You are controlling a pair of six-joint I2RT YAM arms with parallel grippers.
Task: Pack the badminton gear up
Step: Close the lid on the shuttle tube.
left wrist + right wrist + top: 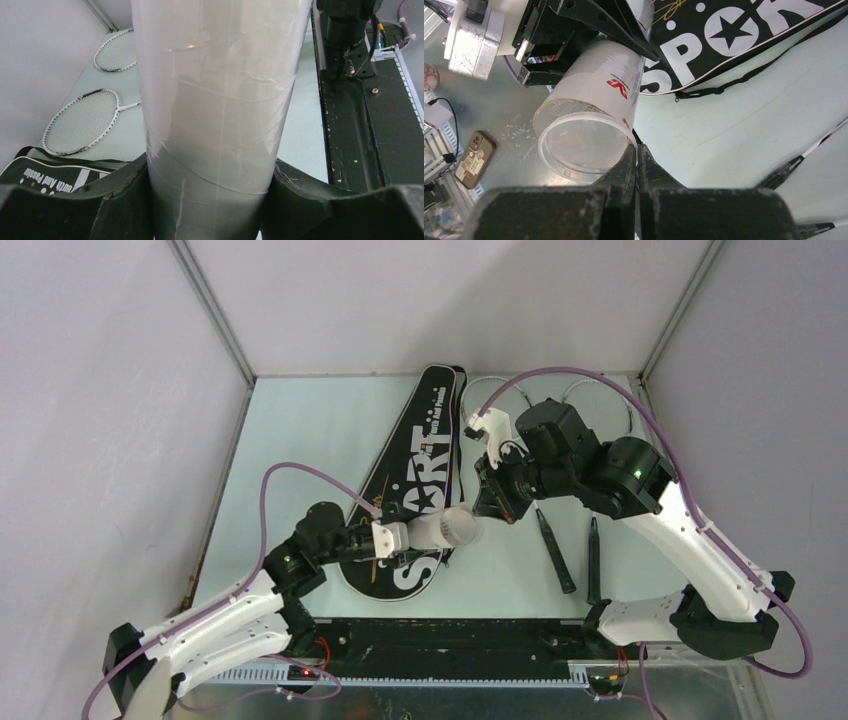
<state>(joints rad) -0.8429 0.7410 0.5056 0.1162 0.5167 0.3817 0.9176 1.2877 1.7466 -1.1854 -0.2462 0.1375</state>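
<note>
Currently: tube-closing step, by judgement. Left claw grasped tube mid-body, level over bag on surface. Right claw clenched, tips pinching clear cap rim. Next called for square push on cap. Rackets unpacked.
</note>
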